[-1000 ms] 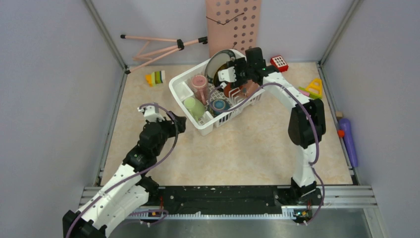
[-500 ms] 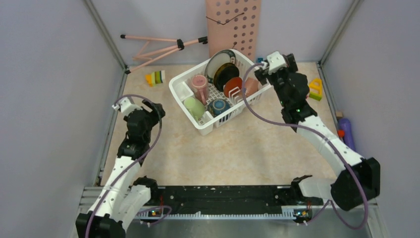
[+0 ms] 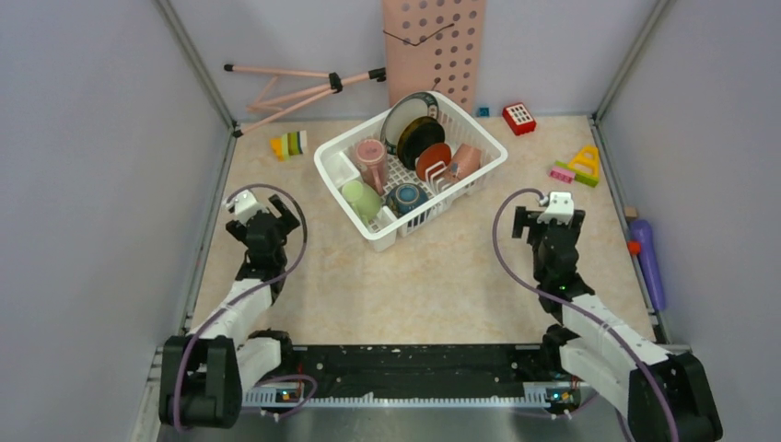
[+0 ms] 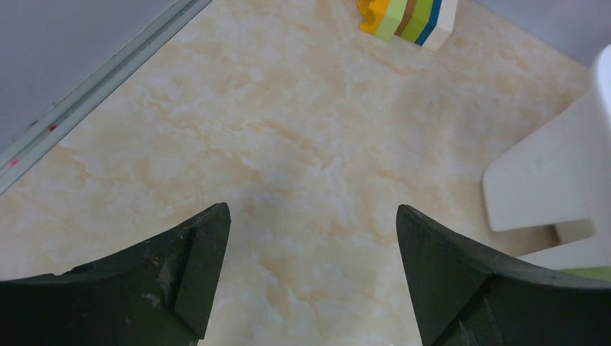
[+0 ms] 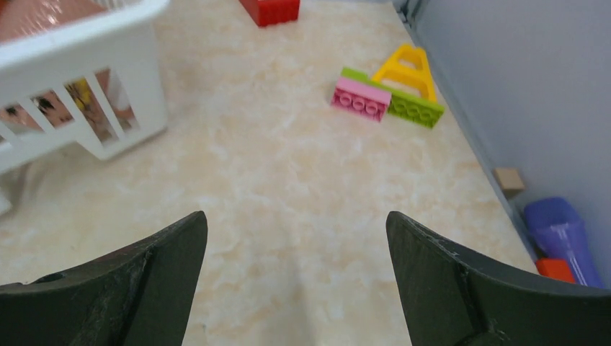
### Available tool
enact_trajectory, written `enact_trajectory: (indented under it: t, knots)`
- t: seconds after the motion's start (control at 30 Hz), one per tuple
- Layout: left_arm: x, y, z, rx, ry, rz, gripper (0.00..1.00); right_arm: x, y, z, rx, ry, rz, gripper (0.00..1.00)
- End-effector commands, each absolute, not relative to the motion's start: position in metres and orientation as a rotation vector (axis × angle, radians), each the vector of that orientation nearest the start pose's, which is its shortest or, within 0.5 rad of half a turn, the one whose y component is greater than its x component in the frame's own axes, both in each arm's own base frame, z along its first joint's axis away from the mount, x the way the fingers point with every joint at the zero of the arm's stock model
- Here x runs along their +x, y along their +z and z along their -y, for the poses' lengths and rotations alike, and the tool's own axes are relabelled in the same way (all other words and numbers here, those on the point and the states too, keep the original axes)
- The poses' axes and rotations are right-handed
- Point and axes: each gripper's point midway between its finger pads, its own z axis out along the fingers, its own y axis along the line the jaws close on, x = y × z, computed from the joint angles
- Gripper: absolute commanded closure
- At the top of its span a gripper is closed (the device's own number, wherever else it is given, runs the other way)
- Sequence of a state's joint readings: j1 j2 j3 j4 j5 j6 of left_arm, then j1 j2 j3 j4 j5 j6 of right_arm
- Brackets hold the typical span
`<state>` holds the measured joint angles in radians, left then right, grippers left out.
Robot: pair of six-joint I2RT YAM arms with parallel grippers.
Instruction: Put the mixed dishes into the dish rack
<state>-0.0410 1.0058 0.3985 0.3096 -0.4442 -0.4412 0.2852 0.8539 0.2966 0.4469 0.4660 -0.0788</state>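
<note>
Top external: seemingly all mixed dishes (image 3: 419,138) in dish rack (image 3: 379,238); L gripper (image 4: 311,216), R gripper (image 5: 297,220) wide, empty.

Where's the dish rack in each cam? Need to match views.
Top external: dish rack at upper centre, set at an angle.
Left wrist: its white wall at the right edge.
Right wrist: its slotted wall at top left.
Shared landmark: the beige marbled table in all three.
</note>
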Motion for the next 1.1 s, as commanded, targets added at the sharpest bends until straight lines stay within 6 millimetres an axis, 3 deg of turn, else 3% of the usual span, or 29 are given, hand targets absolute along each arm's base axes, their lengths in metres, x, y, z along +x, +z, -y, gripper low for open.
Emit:
enact_trajectory:
  t: [0.0,0.17,0.3,0.47,0.63,0.7,0.83,1.07]
  knots:
    - [0.349,0.154,-0.049,-0.443,0.161,-1.604,0.11,0.321,0.168,0.004,0.152,-0.225,-1.539,0.08]
    - [0.357,0.133,-0.054,-0.397,0.224,-1.623,0.13,0.321,0.138,0.01,0.115,-0.249,-1.522,0.09]
    - [0.363,0.126,-0.054,-0.36,0.244,-1.601,0.13,0.339,0.128,0.017,0.112,-0.274,-1.59,0.08]
    - [0.377,0.113,-0.039,-0.235,0.201,-1.634,0.18,0.346,0.124,0.008,0.058,-0.215,-1.615,0.11]
    - [0.381,0.11,-0.041,-0.25,0.203,-1.652,0.21,0.346,0.122,-0.001,0.043,-0.142,-1.565,0.13]
    - [0.382,0.108,-0.044,-0.267,0.197,-1.659,0.03,0.343,0.125,0.0,0.048,-0.142,-1.512,0.14]
    - [0.381,0.109,-0.045,-0.269,0.195,-1.657,0.02,0.353,0.105,0.012,0.125,-0.179,-1.595,0.1]
    - [0.381,0.109,-0.045,-0.27,0.196,-1.657,0.01,0.363,0.104,0.019,0.161,-0.15,-1.618,0.11]
